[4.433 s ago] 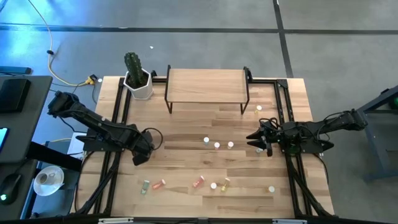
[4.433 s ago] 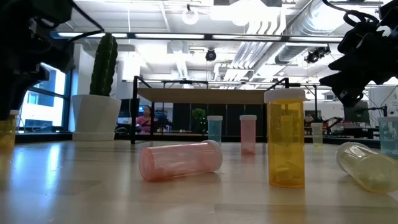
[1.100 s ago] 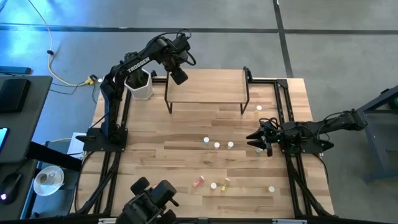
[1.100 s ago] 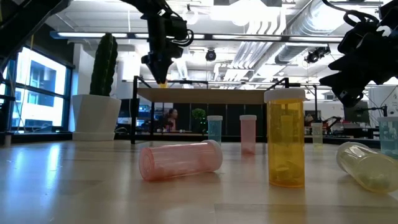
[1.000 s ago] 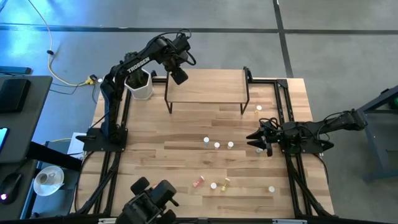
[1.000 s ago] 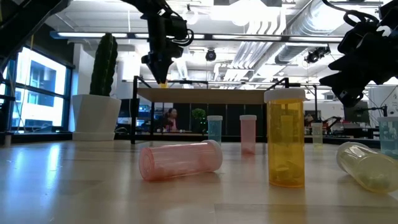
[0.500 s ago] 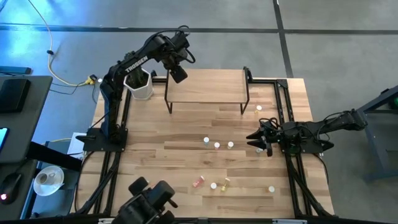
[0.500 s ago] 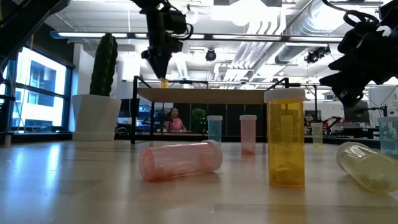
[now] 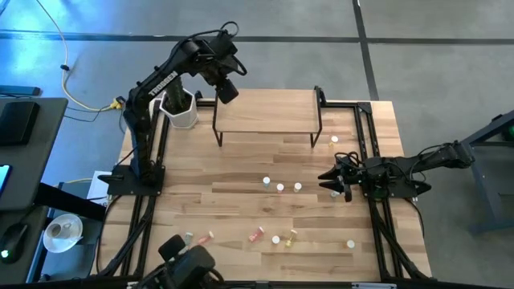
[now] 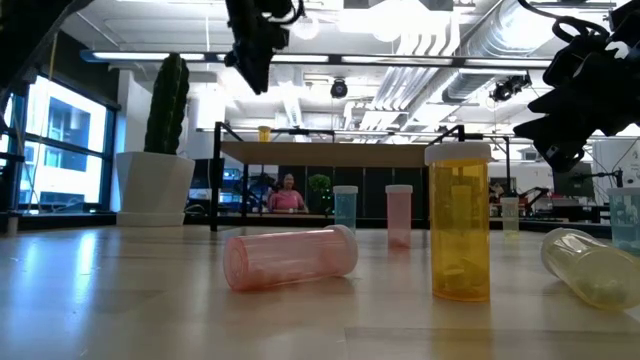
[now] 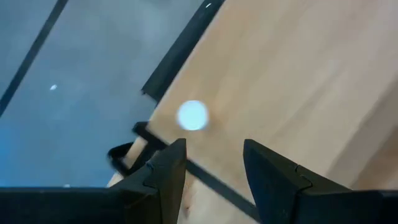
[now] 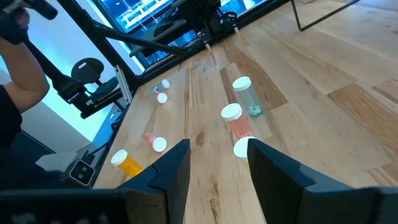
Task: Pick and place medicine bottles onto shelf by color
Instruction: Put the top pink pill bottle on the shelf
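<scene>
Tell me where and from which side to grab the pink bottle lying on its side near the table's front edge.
Grip the pink bottle across the middle of its body, coming straight down from above. It lies flat on the table, so the round sides face upward and outward; closing across the width, clear of the white cap, probably holds best.

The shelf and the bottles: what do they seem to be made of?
Shelf: a light top with visible grain, likely wood, on thin black legs that look like metal. Bottles: see-through tinted bodies with a slight shine, probably plastic; caps opaque white, likely plastic too.
</scene>
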